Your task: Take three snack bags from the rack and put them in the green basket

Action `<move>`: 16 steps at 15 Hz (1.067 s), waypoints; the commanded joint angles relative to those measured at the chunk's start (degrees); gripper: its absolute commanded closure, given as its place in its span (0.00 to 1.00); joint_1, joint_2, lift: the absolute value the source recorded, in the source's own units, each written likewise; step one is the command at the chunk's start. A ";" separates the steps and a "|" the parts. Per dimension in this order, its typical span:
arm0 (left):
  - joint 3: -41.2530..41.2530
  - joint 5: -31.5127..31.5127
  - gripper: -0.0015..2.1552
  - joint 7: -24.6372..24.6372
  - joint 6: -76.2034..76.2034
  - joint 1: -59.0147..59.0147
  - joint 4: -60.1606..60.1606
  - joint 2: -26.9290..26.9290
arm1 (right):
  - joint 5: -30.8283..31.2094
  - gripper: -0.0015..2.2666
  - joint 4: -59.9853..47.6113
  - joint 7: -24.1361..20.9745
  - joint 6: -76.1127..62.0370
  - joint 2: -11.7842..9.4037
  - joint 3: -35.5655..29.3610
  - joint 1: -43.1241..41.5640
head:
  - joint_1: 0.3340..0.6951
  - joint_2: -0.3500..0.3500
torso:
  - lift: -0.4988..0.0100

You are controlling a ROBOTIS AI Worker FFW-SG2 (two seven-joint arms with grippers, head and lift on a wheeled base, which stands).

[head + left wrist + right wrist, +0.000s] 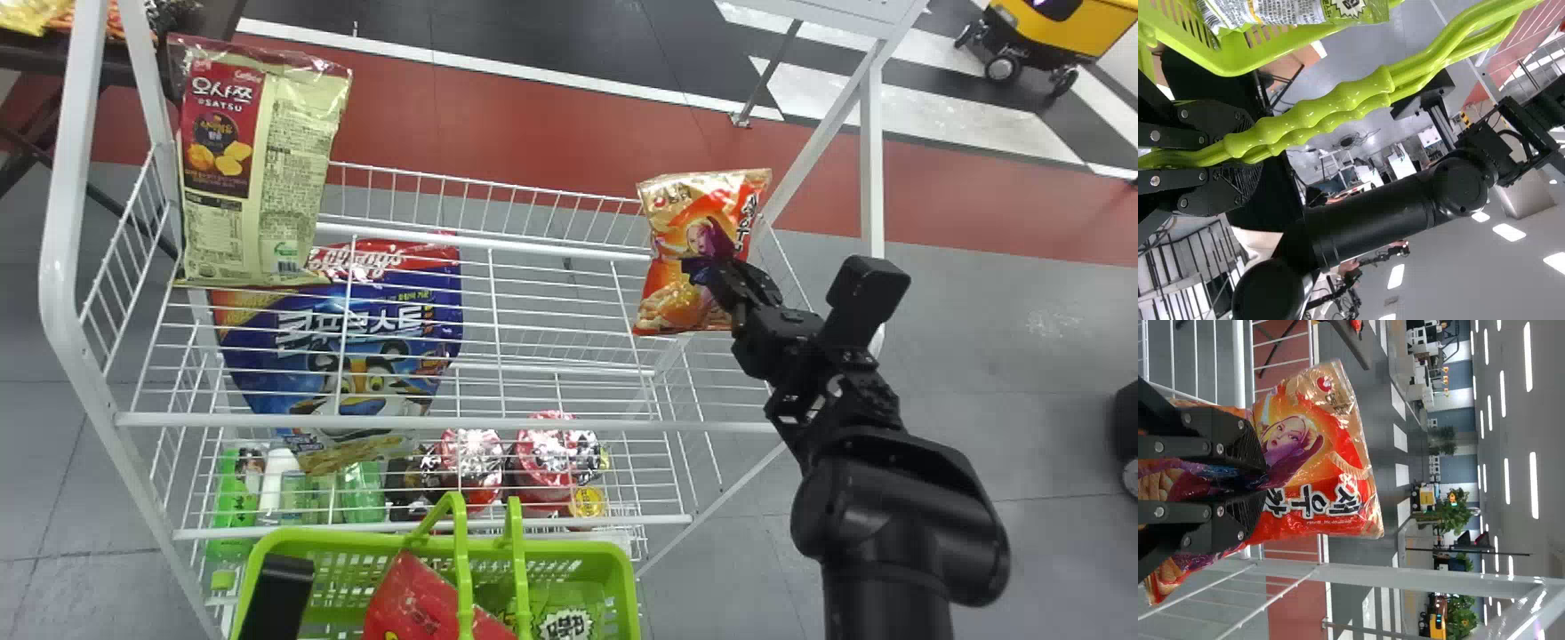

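Right arm [898, 533] is nearest the camera, angled over the rack's [59, 258] right side. Green basket [356, 540] sits at the near side, with red bag [404, 600] and green bag [573, 597] inside. Blue bag [400, 307] and cream bag [298, 151] are at rack left. Orange bag [662, 276] is upright at rack right, pinched by the right gripper's [701, 268] narrowed fingers. Left gripper [1248, 157]: fingers clamp the basket handles [1318, 117].

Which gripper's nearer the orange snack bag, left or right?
Right. The right gripper has its jaws shut on the orange snack bag; the left gripper is away from it, jaws around the handles of the green basket.
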 commanded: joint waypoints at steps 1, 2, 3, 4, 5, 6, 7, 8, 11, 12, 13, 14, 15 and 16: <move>0.14 -0.01 0.84 -0.01 0.00 0.14 -0.13 0.00 | -3.02 0.97 -9.38 0.03 0.67 0.00 -0.07 6.23 | 1.00 0.00 | 0.97; 0.22 -0.01 0.84 -0.01 0.00 0.14 -0.13 0.00 | -4.51 0.97 -14.91 0.12 1.37 0.09 -0.42 10.01 | 1.00 0.00 | 0.97; 0.22 -0.01 0.84 -0.01 0.00 0.23 -0.13 0.00 | -6.71 0.97 -19.92 0.47 3.30 0.09 -1.21 13.26 | 1.00 0.00 | 0.97; 0.40 -0.01 0.84 -0.01 0.00 0.14 -0.13 0.09 | -9.61 0.97 -25.81 1.88 10.51 0.09 -3.06 16.34 | 1.00 0.00 | 0.97; 0.49 -0.10 0.84 -0.01 0.00 0.23 -0.22 0.09 | -12.51 0.97 -31.26 3.72 21.76 0.35 -5.69 18.45 | 1.00 0.00 | 0.97; 0.57 -0.10 0.84 -0.01 0.00 0.23 -0.22 0.09 | -15.50 0.97 -35.22 6.01 30.38 1.06 -8.42 20.56 | 1.00 0.00 | 0.97; 0.57 -0.10 0.84 -0.01 0.00 0.23 -0.31 0.09 | -18.31 0.97 -37.77 7.50 32.48 1.85 -10.09 23.37 | 1.00 0.00 | 0.97; 0.57 -0.10 0.84 -0.01 0.00 0.32 -0.40 0.18 | -22.00 0.97 -39.70 8.03 32.31 2.02 -11.49 27.33 | 1.00 0.00 | 0.97; 0.66 -0.10 0.84 -0.01 -0.17 1.02 -0.48 -0.09 | -28.07 0.97 -43.83 10.23 44.79 1.67 -13.69 33.30 | 1.00 0.00 | 0.97; 0.49 -0.10 0.84 -0.01 -0.17 1.02 -0.48 -0.09 | -29.74 0.97 -44.36 11.28 52.70 1.58 -14.22 33.39 | 1.00 0.00 | 0.97; 0.31 -0.28 0.84 -0.01 -0.17 0.94 -0.48 -0.18 | -30.97 0.97 -44.53 11.81 59.55 1.23 -14.31 33.57 | 1.00 0.00 | 0.97; 0.14 -0.28 0.84 0.17 -0.17 0.94 -0.40 -0.18 | -31.67 0.97 -44.88 11.81 63.77 0.70 -13.34 34.36 | 1.00 0.00 | 0.97; -0.04 -0.36 0.84 0.26 -0.17 0.76 -0.40 -0.26 | -31.58 0.97 -45.41 11.54 67.29 0.00 -11.49 35.50 | 1.00 0.00 | 0.97; -0.13 -0.36 0.84 0.43 -0.17 0.67 -0.31 -0.26 | -31.50 0.97 -45.50 10.67 69.57 -1.05 -9.47 36.20 | 1.00 0.00 | 0.97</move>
